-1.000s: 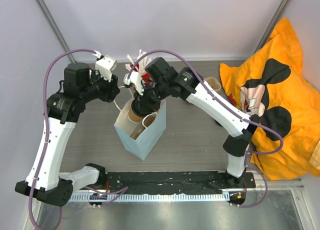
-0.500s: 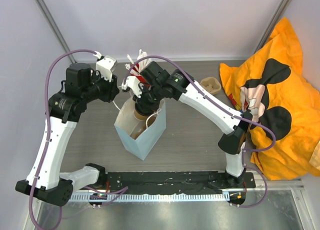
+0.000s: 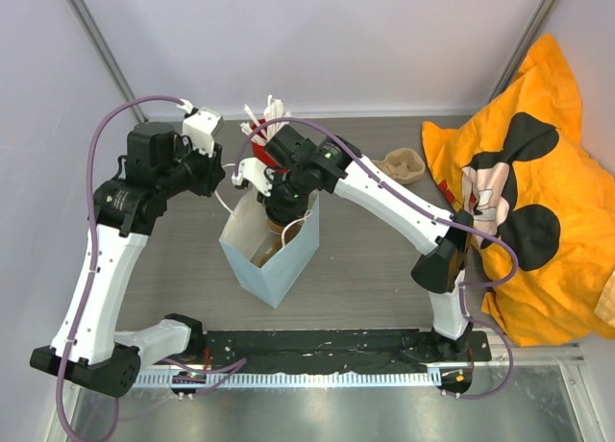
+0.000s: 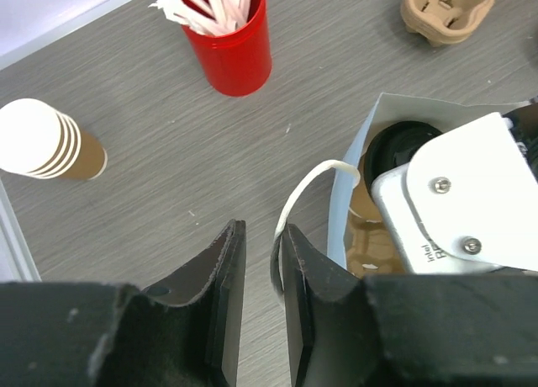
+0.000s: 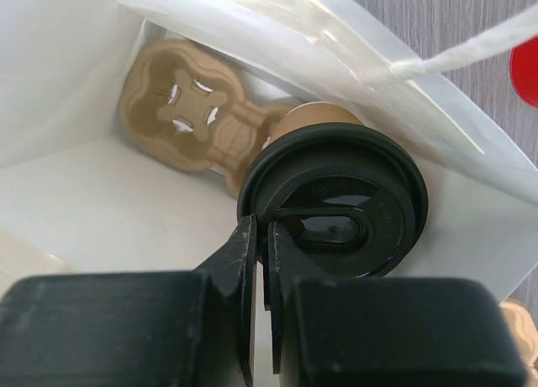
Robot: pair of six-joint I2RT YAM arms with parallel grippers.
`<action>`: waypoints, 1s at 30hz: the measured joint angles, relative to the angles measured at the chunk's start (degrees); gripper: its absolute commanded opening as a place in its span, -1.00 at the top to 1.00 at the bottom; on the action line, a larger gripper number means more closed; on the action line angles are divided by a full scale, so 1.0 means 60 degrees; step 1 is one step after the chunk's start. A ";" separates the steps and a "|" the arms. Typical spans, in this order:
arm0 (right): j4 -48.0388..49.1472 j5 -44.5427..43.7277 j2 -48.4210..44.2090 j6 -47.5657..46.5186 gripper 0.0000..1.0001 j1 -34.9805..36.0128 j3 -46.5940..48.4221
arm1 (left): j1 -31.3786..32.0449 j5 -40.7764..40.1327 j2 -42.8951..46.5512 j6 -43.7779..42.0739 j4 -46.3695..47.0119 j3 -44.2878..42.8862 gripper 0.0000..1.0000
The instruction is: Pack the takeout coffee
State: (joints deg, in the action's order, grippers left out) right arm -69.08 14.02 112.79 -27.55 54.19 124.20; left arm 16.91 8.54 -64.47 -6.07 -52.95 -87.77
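Note:
The takeout coffee [image 5: 336, 204], a tan cup under a black lid, hangs inside the open light blue paper bag [image 3: 288, 264]. My right gripper [image 5: 262, 227] is shut on the lid's rim and reaches down into the bag [image 5: 76, 202] from above. A moulded cardboard carrier [image 5: 185, 113] lies on the bag's floor beside the cup. My left gripper [image 4: 261, 231] stands just left of the bag [image 4: 346, 210], its jaws a narrow gap apart. The bag's white string handle [image 4: 307, 185] rests against its right finger [image 4: 298, 261]. In the top view the right gripper [image 3: 279, 209] hides part of the cup.
A red cup of white sticks [image 4: 229, 35] stands behind the bag. A stack of tan cups [image 4: 46, 143] sits to its left. Another cardboard carrier [image 3: 404, 163] lies at the back right, next to a large orange printed cloth [image 3: 538, 202].
My right arm has swung left and lowered the cup deeper into the bag. The left gripper's jaws have narrowed beside the handle.

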 measured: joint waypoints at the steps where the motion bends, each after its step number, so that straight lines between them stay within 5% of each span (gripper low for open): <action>1: 0.0000 -0.0029 0.0007 -0.0033 0.98 0.0000 0.0000 | -0.0015 -0.0033 0.0004 0.0015 0.0000 0.0011 0.47; 30: -0.0168 -0.0543 0.0423 -0.0390 0.98 0.0000 -0.0004 | -0.0208 -0.0525 0.0375 0.0022 0.0149 0.0437 0.49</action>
State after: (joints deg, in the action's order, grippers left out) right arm -70.08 10.76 115.33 -29.89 54.19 124.18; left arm 15.66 5.39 -62.22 -5.93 -52.05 -85.14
